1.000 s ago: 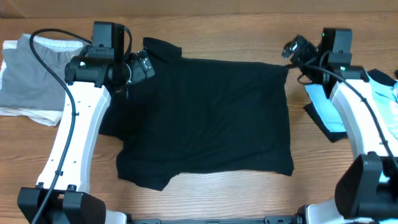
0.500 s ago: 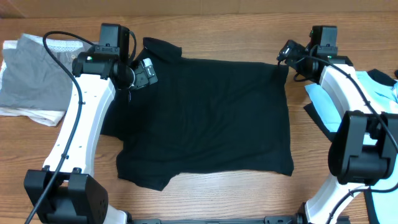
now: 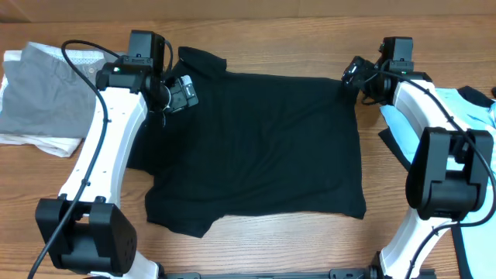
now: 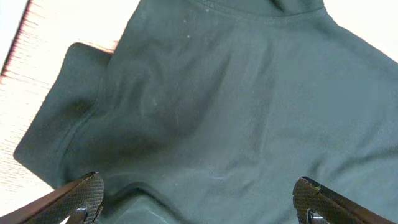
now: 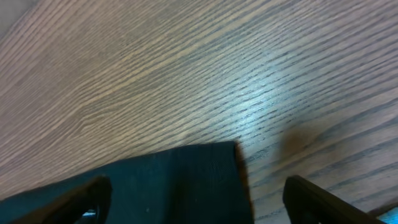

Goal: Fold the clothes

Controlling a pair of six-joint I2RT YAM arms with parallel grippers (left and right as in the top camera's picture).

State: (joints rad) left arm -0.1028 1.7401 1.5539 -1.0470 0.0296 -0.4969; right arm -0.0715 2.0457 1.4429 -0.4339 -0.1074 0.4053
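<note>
The black shirt (image 3: 263,147) lies spread flat across the middle of the table (image 3: 256,248), straight hem down the right side, and both arms are up at its far edge. The step in hand, by my read, is taking that far edge at two points so it can be carried toward the near side in one even fold. To do it well, each grip wants a firm bite on the cloth's edge with both layers in it. Then both should lift together so the shirt doesn't skew, and the right one should take the corner squarely, not just its tip. The left gripper (image 3: 180,91) hovers over the shirt's far left part, near what looks like a sleeve (image 4: 62,130). Its fingers (image 4: 87,193) stand at the two sides of the wrist view, jaws spread wide, with dark fabric below and nothing pinched. The right gripper (image 3: 353,72) is at the far right corner (image 5: 205,171), which lies on the wood between spread fingers, so the jaws are wide and hold nothing. Whether the tips touch the table I can't tell. Further out, the light blue shirt (image 3: 403,128) waits beneath the right arm, and a grey garment (image 3: 39,93) sits at the left edge.
</note>
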